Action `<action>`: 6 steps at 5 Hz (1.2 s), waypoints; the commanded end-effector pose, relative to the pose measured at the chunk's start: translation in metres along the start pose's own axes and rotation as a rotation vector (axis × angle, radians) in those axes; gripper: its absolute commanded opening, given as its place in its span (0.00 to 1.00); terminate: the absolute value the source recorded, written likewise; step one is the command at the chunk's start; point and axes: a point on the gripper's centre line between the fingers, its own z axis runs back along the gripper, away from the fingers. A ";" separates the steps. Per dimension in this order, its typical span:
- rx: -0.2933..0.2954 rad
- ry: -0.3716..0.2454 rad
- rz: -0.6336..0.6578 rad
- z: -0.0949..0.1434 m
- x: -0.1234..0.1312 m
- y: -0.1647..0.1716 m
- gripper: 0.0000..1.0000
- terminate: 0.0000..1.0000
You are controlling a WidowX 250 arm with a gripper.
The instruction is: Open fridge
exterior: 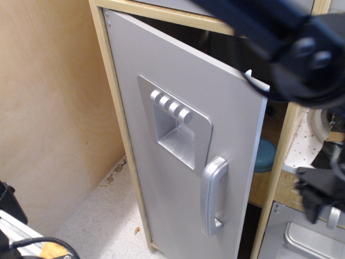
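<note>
The fridge (116, 108) is a tall light-wood cabinet with a matte silver-grey door (156, 178). The door stands partly open, its free edge swung out towards me, with dark interior (237, 54) showing behind it. On the door are a recessed dispenser panel (175, 132) with four knobs and a curved vertical silver handle (212, 197). My black arm (294, 48) crosses the top right, blurred. My gripper (317, 194) shows as a dark blurred shape at the right edge, apart from the handle and to its right. Its jaws cannot be made out.
A teal round object (265, 155) sits inside the fridge. The smaller silver oven door (304, 240) is at the lower right, with a white speckled counter (302, 145) above it. A plywood wall (48, 108) stands on the left, above speckled floor (102, 216).
</note>
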 end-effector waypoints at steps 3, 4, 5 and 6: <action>0.085 -0.021 0.004 0.046 0.037 0.076 1.00 0.00; 0.085 0.004 0.032 0.050 0.030 0.085 1.00 0.00; 0.090 0.039 0.095 0.049 0.009 0.092 1.00 0.00; 0.106 0.084 0.163 0.054 -0.015 0.096 1.00 0.00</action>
